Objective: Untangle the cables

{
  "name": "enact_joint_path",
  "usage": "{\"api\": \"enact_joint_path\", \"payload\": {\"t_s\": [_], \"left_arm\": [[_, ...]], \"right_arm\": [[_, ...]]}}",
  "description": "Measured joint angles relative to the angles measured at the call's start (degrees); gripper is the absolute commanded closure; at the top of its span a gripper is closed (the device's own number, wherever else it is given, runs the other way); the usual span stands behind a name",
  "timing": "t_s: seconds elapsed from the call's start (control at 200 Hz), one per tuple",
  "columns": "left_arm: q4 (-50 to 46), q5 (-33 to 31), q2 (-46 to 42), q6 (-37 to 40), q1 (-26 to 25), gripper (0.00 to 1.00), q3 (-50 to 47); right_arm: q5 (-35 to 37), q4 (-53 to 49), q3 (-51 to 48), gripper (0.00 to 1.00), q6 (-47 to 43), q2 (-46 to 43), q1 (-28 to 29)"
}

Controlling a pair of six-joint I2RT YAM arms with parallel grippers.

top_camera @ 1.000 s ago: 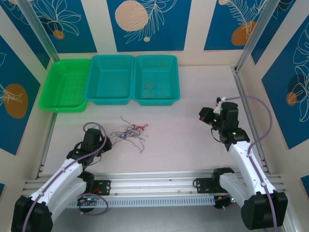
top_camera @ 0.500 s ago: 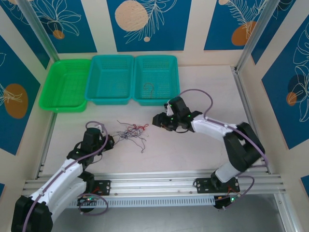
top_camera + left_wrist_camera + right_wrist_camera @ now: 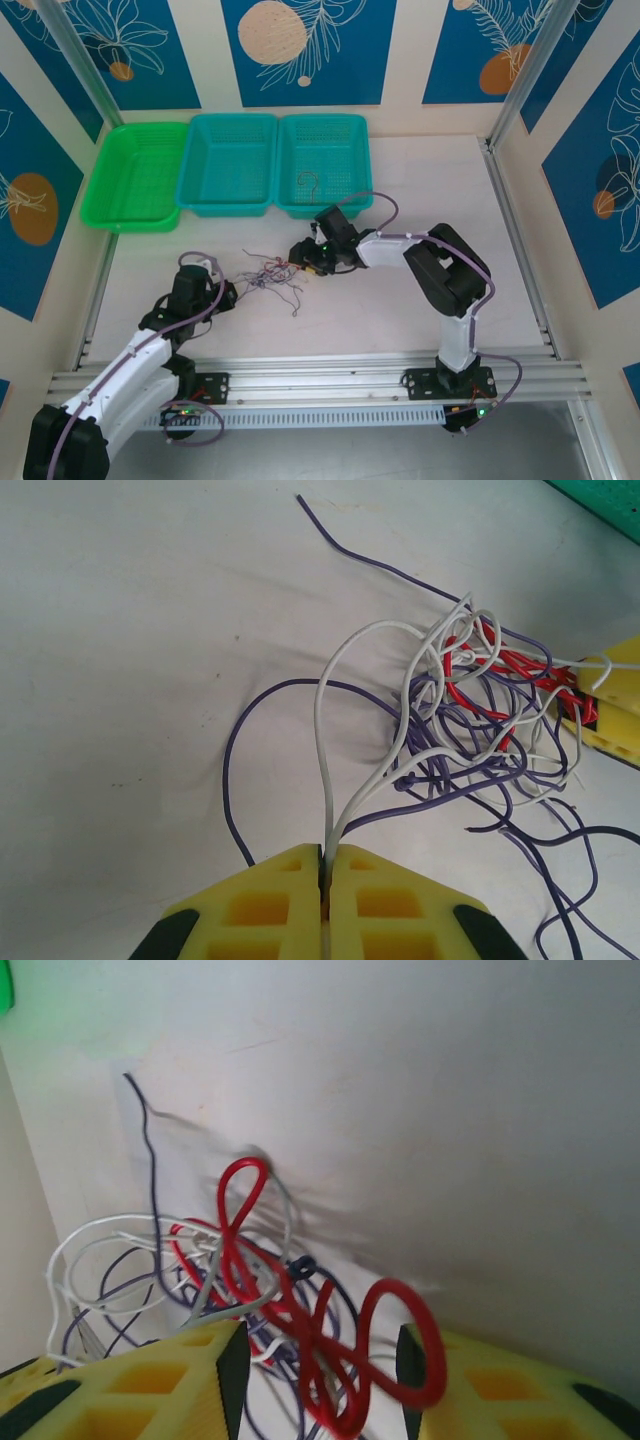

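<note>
Far left at the back sits the green tray [image 3: 135, 175], with two teal trays [image 3: 228, 165] beside it. The right-hand one holds a single small wire [image 3: 308, 182] curled on its floor.

Down on the table [image 3: 380, 310], the left gripper [image 3: 326, 860] is low, fingers pressed tight together, and it's got the white cable [image 3: 319, 715] pinched right at the tips! That cable rises out of the closed jaws and arches over into the knot. A purple cable [image 3: 226, 775] loops wide on its left side.

Centre stage now: the cables [image 3: 270, 275] lie in one loose snarl on the bare table, purple, white and red all wound through each other, in front of the teal trays.

On the right edge of the snarl, the right gripper [image 3: 322, 1345] reaches in, its arm stretched across the table. Its fingers stand spread apart, and the red cable [image 3: 246, 1165] loops up between them. Whether a finger touches it, I can't tell.
</note>
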Motion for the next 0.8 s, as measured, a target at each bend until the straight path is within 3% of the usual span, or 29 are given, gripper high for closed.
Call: {"api": "enact_joint_path", "payload": {"t_s": [0.12,0.195,0.275,0.345,0.795], "left_arm": [[0.0,0.2,-0.1,0.3,0.0,1.0,-0.1],[0.0,0.2,-0.3,0.4,0.0,1.0,-0.1],[0.0,0.2,-1.0,0.4,0.0,1.0,-0.2],[0.0,0.2,-1.7,0.4,0.0,1.0,-0.3],[-0.1,0.2,-2.6,0.4,0.0,1.0,-1.2]], "right_arm": [[1.0,0.3,0.0,0.79,-0.3,0.2,0.2],[1.9,0.4,0.0,0.78,-0.2,0.2,0.2],[3.0,0.4,-0.1,0.63,-0.2,0.1,0.2],[4.2,0.4,-0.7,0.59,-0.5,-0.4,0.1],[5.7,1.7,-1.2,0.69,-0.3,-0.7,-0.7]]}}
